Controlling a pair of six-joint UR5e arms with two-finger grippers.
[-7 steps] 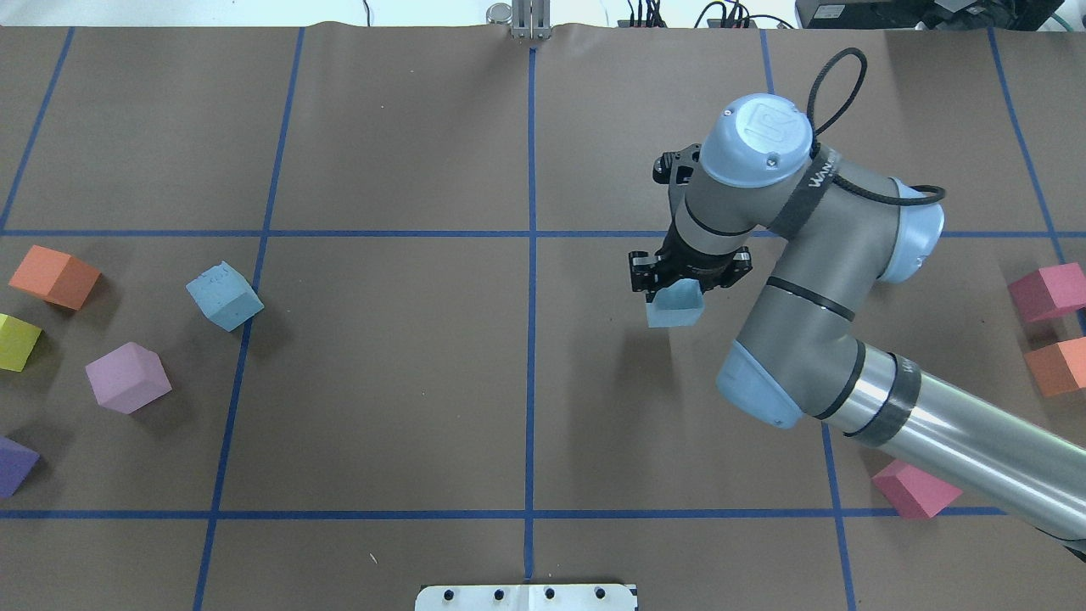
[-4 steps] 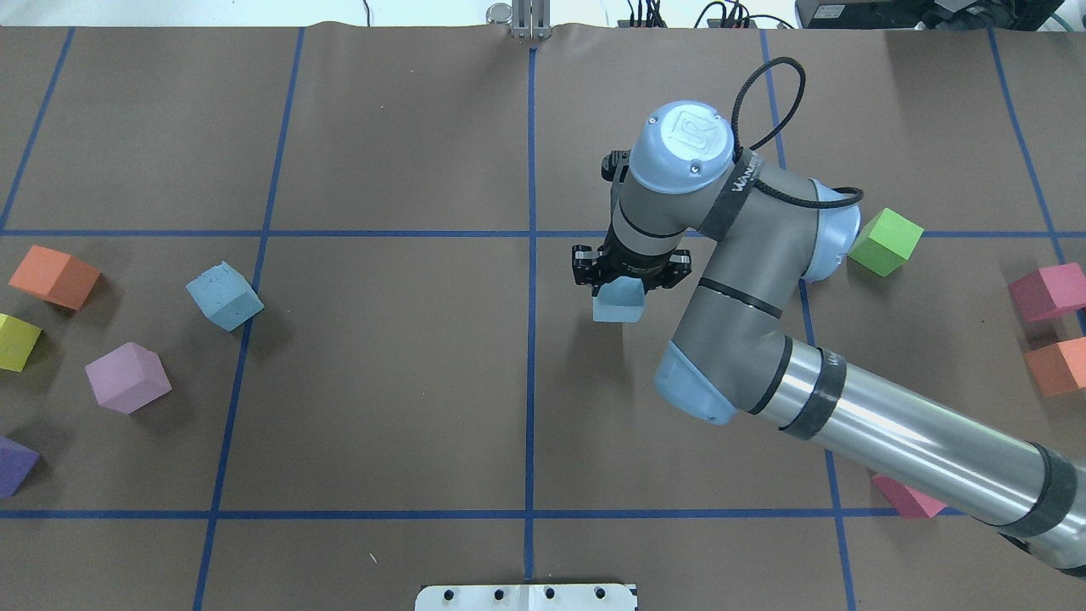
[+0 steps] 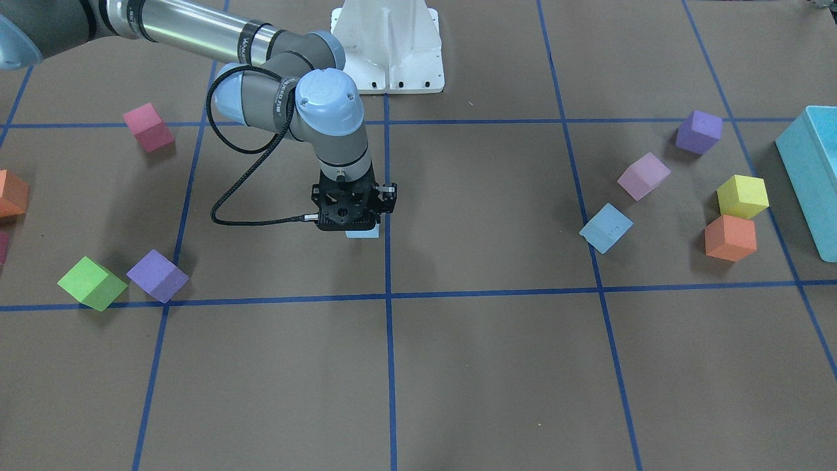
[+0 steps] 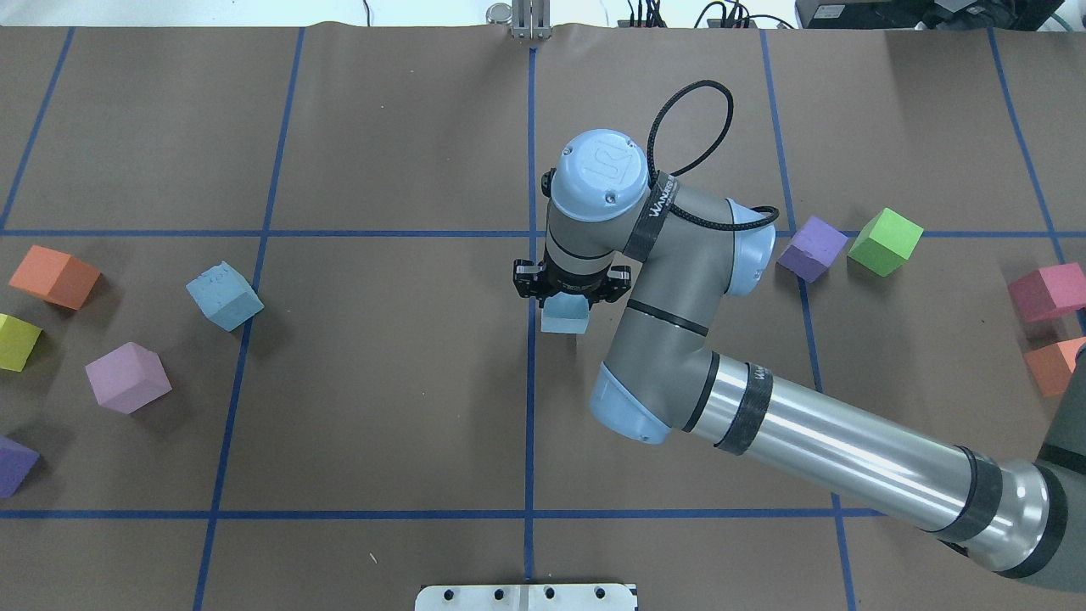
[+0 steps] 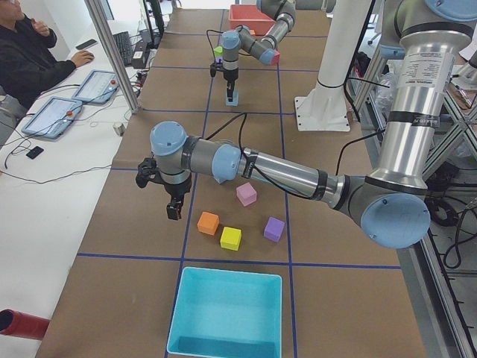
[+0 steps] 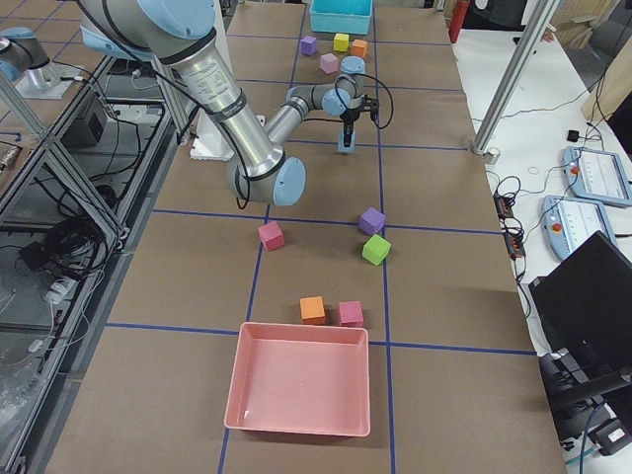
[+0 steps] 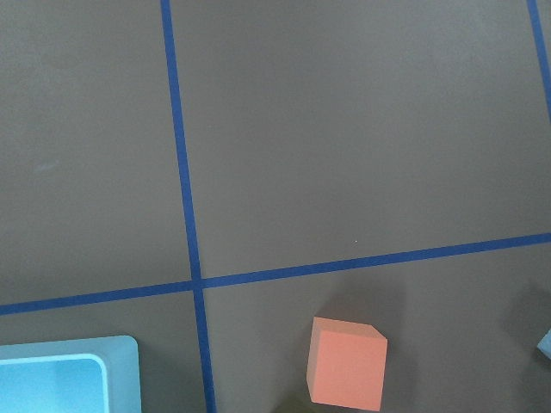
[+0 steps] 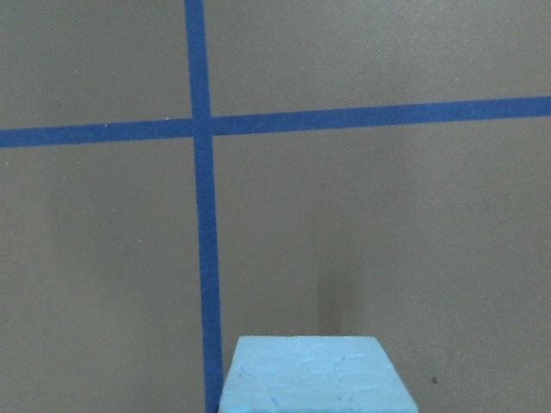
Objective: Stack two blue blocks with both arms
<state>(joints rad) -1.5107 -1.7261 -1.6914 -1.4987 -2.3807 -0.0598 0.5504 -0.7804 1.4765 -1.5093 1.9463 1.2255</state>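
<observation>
One blue block (image 4: 566,315) hangs low over the table just right of the centre line, and my right gripper (image 4: 567,294) is shut on it from above. That block fills the bottom edge of the right wrist view (image 8: 314,375) and peeks out under the gripper (image 3: 350,221) in the front-facing view (image 3: 362,233). The other blue block (image 4: 224,295) lies loose on the table's left side (image 3: 606,227). My left gripper (image 5: 173,210) shows only in the exterior left view, hovering near the orange cube; I cannot tell whether it is open or shut.
Orange (image 4: 54,276), yellow (image 4: 17,341), lilac (image 4: 127,378) and purple cubes sit at the left. Purple (image 4: 813,248), green (image 4: 885,241), pink (image 4: 1049,291) and orange cubes lie at the right. A teal bin (image 3: 811,170) and a pink bin (image 6: 296,385) stand at the table's ends.
My right arm has carried the blue block leftwards from the right-hand square to just beside the centre line. The green and purple cubes behind it have come into view.
</observation>
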